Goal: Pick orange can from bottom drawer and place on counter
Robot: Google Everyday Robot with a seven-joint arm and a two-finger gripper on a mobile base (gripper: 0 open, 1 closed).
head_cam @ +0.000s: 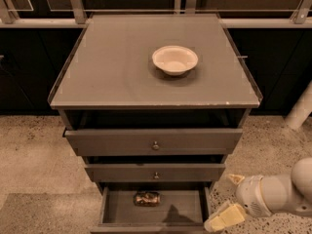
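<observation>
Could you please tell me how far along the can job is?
Done: the bottom drawer stands pulled out. In hand: the tool hangs open beside the drawer's front corner, holding nothing. Left: the orange can lies in the drawer; grasping it and placing it on the counter remain.

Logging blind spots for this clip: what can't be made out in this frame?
- Camera view: the bottom drawer front is cut off by the lower picture edge.
- Orange can in it: print too small to read.
- Upper drawers: insides hidden beneath the counter, in shadow.
- Gripper, open, right of the bottom drawer: its arm runs off the right edge.
</observation>
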